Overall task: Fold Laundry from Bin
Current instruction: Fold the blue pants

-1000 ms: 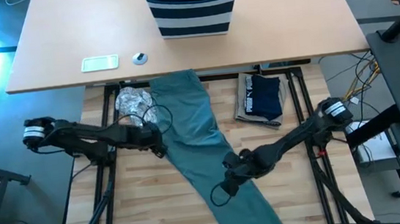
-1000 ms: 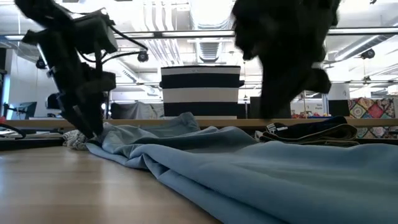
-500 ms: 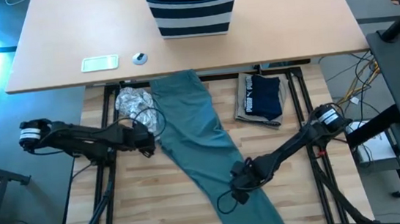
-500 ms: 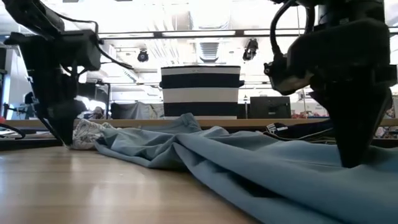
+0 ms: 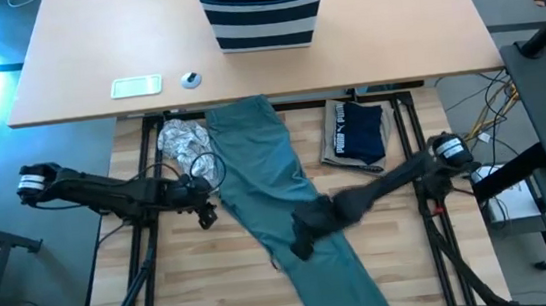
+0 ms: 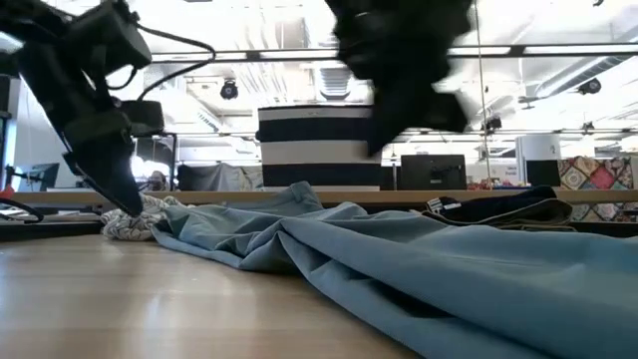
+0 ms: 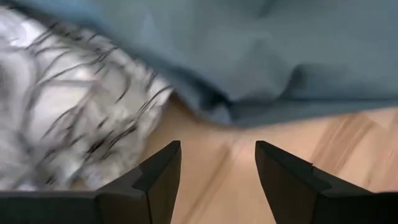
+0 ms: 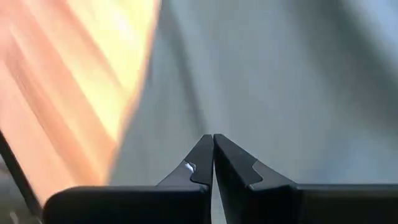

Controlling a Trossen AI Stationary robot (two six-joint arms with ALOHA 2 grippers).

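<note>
One bin (image 5: 262, 11) on far counter (image 5: 72, 52). Three garment piles on near counter: teal garment (image 5: 271, 188) spread diagonally, patterned garment (image 5: 184, 141) at its left, navy garment (image 5: 357, 133) at right. Left gripper (image 5: 205, 208) fingers apart, empty, beside teal edge. Right gripper (image 5: 302, 244) over teal garment, fingers pressed together, nothing visibly held.

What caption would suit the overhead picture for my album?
Two dark robot arms work a long teal-green garment on a wooden table, striped navy fabric bin behind.
</note>
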